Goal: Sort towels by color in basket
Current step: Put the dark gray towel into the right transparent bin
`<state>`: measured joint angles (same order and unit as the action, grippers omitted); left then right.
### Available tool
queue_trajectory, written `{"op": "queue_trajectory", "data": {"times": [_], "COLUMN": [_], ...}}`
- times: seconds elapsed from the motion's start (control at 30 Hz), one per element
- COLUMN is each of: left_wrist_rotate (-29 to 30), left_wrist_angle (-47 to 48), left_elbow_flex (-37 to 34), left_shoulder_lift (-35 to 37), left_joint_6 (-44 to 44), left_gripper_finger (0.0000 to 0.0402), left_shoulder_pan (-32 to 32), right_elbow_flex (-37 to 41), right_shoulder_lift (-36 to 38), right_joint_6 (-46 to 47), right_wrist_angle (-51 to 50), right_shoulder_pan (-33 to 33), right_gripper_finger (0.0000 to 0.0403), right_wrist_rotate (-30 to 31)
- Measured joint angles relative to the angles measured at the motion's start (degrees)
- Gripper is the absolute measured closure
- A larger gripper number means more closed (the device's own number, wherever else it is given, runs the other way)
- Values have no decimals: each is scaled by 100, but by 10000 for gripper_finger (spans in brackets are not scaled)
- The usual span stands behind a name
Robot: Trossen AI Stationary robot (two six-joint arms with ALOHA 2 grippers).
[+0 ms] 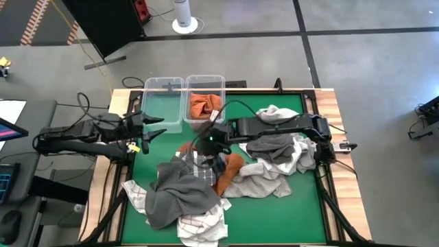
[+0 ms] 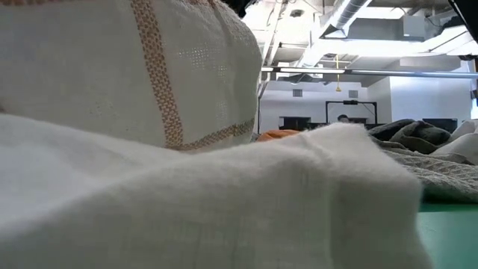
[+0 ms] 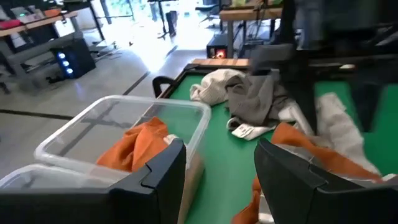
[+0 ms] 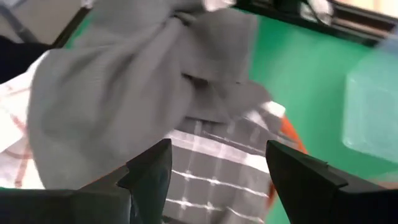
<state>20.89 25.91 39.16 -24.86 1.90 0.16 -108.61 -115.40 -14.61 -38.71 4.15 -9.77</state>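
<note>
Towels lie heaped on the green mat: a dark grey one (image 1: pixel 180 195), a grey one with a white grid (image 4: pixel 217 171), a rust-orange one (image 1: pixel 230 173), a white one with red checks (image 1: pixel 203 230) and light ones (image 1: pixel 274 161) at the right. Another orange towel (image 3: pixel 138 146) lies in the right clear bin (image 1: pixel 205 86). My right gripper (image 4: pixel 219 152) is open above the grid towel and the dark grey towel (image 4: pixel 143 81), touching neither. My left gripper (image 3: pixel 219 149) is open in the air beside the bins, at the table's left.
The left clear bin (image 1: pixel 163 103) stands beside the right one at the far edge. A black frame (image 1: pixel 312 110) runs round the mat. In the low view, a white checked towel (image 2: pixel 149 112) close to the camera hides most of the table.
</note>
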Motion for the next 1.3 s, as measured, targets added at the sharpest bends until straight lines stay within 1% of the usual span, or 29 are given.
{"op": "queue_trajectory", "data": {"times": [0.23,0.5,0.57,0.7,0.87,0.9,0.97,1.07,1.17,1.23,1.3], "left_wrist_rotate": [339,1076,1090,1029,981,963,939,940,893,747,639], "left_wrist_angle": [13,-52,-52,24,128,172,308,462,627,735,822], "left_elbow_flex": [0,0,0,0,0,0,0,0,0,0,0], "left_shoulder_lift": [1,-65,-64,-61,-63,-61,-66,-54,-49,-48,-48], "left_joint_6": [-71,-277,-331,-341,-430,-470,-521,-632,-728,-779,-822], "left_gripper_finger": [221,221,221,221,221,221,221,221,221,221,221], "left_shoulder_pan": [2,2,2,-28,-103,-123,-148,-184,-254,-308,-364], "right_elbow_flex": [484,657,669,762,800,798,785,782,781,776,776], "right_shoulder_lift": [14,-15,-21,-211,-704,-766,-815,-869,-872,-871,-871], "right_joint_6": [153,408,538,589,1188,1303,1500,1760,1909,1935,2034], "right_wrist_angle": [698,1338,1507,2156,2186,2313,2398,2526,2488,2416,2374], "right_shoulder_pan": [482,650,661,728,813,815,838,885,972,1002,1029], "right_gripper_finger": [117,117,117,117,117,117,117,119,139,169,209], "right_wrist_rotate": [-87,-284,-229,142,293,366,539,612,991,1081,1011]}}
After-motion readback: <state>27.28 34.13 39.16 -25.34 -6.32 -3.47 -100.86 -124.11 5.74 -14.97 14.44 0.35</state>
